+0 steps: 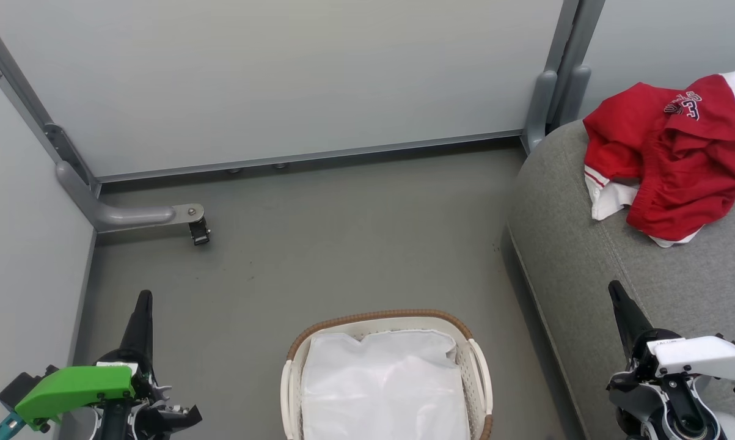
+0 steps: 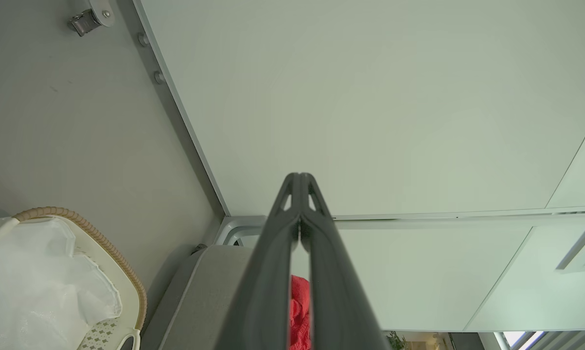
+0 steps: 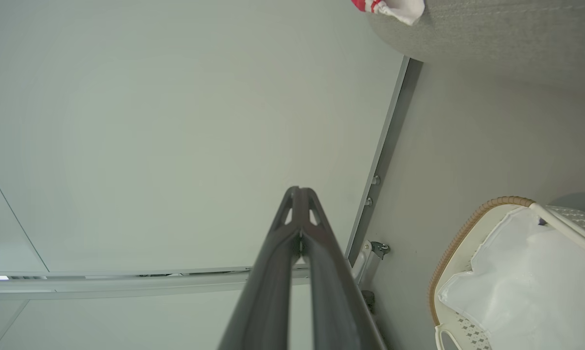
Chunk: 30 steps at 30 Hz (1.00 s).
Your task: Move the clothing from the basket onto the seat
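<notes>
Clothing (image 1: 672,159) lies on the seat (image 1: 587,256), away from the basket (image 1: 379,316), and the left gripper (image 1: 144,298) and right gripper (image 1: 614,287) are pinched closed, empty.

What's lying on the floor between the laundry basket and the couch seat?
Nothing: the head view shows a bare strip of grey floor between the basket and the seat.

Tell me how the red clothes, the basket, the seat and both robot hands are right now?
clothing: crumpled in a heap on the seat.
basket: upright on the floor, white sheet inside.
seat: clothing lying on it.
left gripper: shut, empty.
right gripper: shut, empty.
</notes>
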Available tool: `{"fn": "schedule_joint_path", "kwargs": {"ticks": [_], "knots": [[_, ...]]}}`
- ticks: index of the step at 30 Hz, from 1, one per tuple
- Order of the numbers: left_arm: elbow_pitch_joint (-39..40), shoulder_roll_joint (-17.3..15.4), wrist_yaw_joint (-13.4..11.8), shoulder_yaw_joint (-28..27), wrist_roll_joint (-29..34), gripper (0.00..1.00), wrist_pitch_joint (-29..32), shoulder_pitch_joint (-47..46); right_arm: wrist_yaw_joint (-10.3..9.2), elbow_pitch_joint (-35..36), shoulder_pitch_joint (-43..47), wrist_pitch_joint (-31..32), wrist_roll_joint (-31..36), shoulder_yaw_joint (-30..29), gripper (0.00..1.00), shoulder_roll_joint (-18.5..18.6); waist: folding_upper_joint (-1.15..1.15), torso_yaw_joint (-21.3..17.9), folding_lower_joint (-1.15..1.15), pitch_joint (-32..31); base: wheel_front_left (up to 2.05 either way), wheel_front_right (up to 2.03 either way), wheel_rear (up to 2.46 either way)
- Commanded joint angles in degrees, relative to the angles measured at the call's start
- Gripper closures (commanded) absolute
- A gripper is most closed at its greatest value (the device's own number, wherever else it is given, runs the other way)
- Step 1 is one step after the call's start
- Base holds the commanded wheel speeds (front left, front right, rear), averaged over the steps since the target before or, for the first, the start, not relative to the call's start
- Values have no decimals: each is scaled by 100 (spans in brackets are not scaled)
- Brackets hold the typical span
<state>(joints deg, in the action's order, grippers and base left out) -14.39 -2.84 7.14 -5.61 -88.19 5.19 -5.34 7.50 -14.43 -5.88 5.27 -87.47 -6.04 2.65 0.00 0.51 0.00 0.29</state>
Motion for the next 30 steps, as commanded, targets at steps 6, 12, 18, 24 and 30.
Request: {"fn": "schedule_joint_path", "kwargs": {"ticks": [6,12,18,24,30], "knots": [[39,-33,45,-68,-278,100,83,-119,-2,44,-54,95,-316,-43,100,37,0,-26,0,-6,0,0,0],[45,-32,53,-101,-460,100,139,-127,-2,58,-53,150,-531,-66,100,39,0,-51,0,-11,0,0,0],[40,-30,52,-96,-438,100,140,-118,-2,54,-52,146,-505,-61,100,38,0,-51,0,-11,0,0,0],[40,-28,52,-98,-436,100,143,-118,-2,54,-52,146,-505,-61,100,38,0,-51,0,-11,0,0,0],[40,-26,52,-99,-433,100,145,-118,-2,54,-51,146,-505,-61,100,38,0,-51,0,-11,0,0,0]]}}
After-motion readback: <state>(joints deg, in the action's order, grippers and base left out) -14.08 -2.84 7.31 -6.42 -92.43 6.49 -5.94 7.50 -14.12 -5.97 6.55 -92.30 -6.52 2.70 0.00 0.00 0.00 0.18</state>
